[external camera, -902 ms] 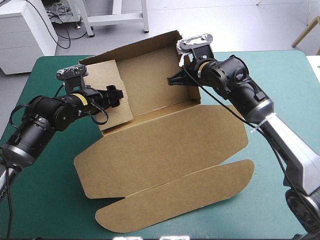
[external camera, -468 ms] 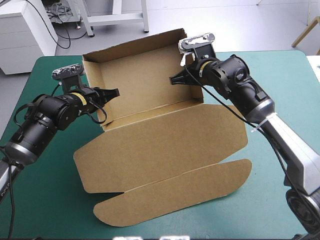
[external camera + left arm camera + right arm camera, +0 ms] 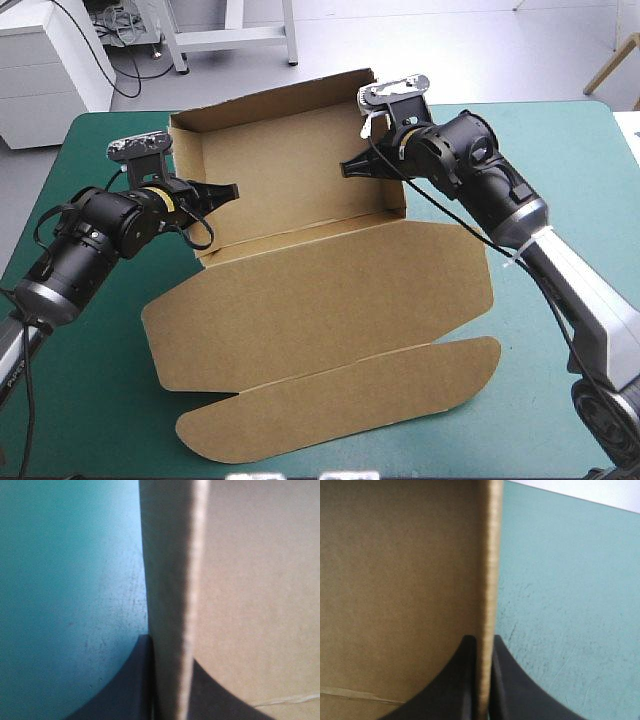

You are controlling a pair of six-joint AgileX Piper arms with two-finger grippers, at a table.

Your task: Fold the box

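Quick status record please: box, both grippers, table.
box: brown, an open tray; back and side walls raised, lid hanging toward the near edge
left gripper: shut on the box, holding its left side wall
right gripper: shut on the box, holding its right side wall
table: teal-green cover, box held up above it

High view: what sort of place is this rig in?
Probably a robot lab test bench: a table with a teal-green cover, one part-folded brown board box with walls raised, and the robot's black-finned left claw and right claw, each pinching a side wall.
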